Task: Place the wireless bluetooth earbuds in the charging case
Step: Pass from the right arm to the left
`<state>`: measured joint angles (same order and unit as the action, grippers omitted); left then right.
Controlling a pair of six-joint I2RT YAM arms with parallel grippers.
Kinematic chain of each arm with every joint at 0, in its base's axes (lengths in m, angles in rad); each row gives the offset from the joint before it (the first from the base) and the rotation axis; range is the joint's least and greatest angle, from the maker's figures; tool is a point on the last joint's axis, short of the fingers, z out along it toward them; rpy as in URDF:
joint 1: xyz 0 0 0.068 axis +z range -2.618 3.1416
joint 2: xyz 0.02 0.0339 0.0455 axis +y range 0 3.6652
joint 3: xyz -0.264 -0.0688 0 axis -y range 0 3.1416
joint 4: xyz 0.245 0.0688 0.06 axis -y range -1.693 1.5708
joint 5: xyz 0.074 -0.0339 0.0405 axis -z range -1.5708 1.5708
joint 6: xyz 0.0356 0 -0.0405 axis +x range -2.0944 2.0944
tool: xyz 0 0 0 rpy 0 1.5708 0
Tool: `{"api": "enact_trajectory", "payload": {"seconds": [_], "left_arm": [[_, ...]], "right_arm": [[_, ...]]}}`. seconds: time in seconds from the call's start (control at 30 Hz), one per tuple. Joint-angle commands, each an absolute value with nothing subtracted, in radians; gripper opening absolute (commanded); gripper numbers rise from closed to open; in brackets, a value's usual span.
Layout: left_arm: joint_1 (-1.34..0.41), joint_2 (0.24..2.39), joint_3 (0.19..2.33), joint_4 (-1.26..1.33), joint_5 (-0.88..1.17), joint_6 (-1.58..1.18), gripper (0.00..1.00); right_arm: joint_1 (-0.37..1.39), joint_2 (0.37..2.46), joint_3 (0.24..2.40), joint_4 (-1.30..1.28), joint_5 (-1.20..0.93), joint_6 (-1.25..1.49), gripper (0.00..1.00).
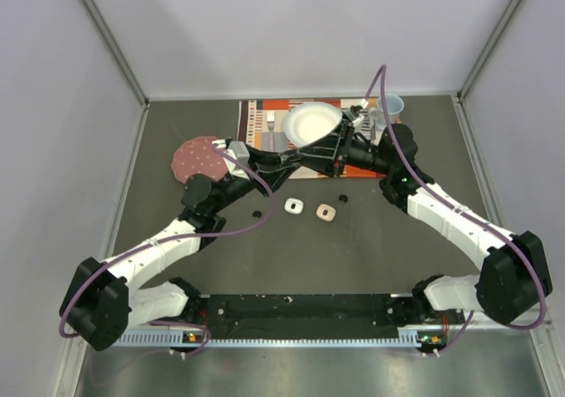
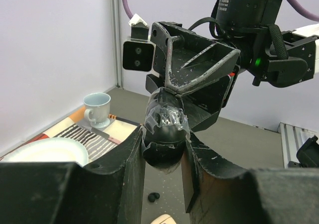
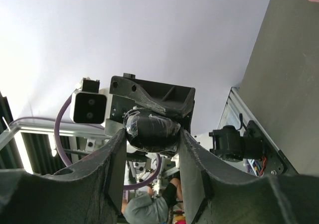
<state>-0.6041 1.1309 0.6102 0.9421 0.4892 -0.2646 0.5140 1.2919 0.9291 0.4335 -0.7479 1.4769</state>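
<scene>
Above the table, seen from overhead, the left gripper (image 1: 282, 161) and the right gripper (image 1: 327, 148) meet tip to tip in mid-air. Below them and back toward the arm bases lie a white charging case (image 1: 293, 205) and a pink charging case (image 1: 326, 212), side by side. One black earbud (image 1: 257, 213) sits to the left gripper's side of that pair, and a second black earbud (image 1: 342, 198) to the right gripper's side. Each arm therefore has a bud nearer to it (both are specks, so I cannot tell which way their stems point).

From the left wrist, the left fingers (image 2: 130, 167) pinch the lower half of a black charging case (image 2: 165, 129). It is rounded, glossy and wrapped in crinkled clear tape. The right gripper's fingers come down in a V onto its top. A black bud shows on the table beneath the fingers.

From the right wrist, the same taped case fills the gap between the right fingers (image 3: 115, 159), touching both, with the left gripper directly behind it. I would judge the lid needs parting before any bud goes in.
</scene>
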Motion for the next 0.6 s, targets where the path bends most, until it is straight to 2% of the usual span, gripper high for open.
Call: {"api": "enact_trajectory", "payload": {"seconds": [0.0, 0.17, 0.3, 0.47, 0.57], "left_arm": [[-0.612, 1.134, 0.646, 0.993, 0.499, -0.268, 0.02], [-0.612, 1.123, 0.652, 0.974, 0.526, -0.267, 0.00], [-0.611, 1.109, 0.647, 0.965, 0.551, -0.282, 0.00], [-0.609, 1.089, 0.653, 0.913, 0.587, -0.307, 0.00], [-0.607, 1.083, 0.649, 0.920, 0.594, -0.327, 0.00]], "right_arm": [[0.514, 1.290, 0.942, 0.427, -0.766, 1.433, 0.22], [0.512, 1.259, 0.960, 0.305, -0.720, 1.295, 0.55], [0.512, 1.203, 1.018, 0.154, -0.631, 1.125, 0.71], [0.511, 1.135, 1.086, 0.012, -0.539, 0.864, 0.77], [0.514, 1.108, 1.120, -0.046, -0.554, 0.737, 0.78]]}}
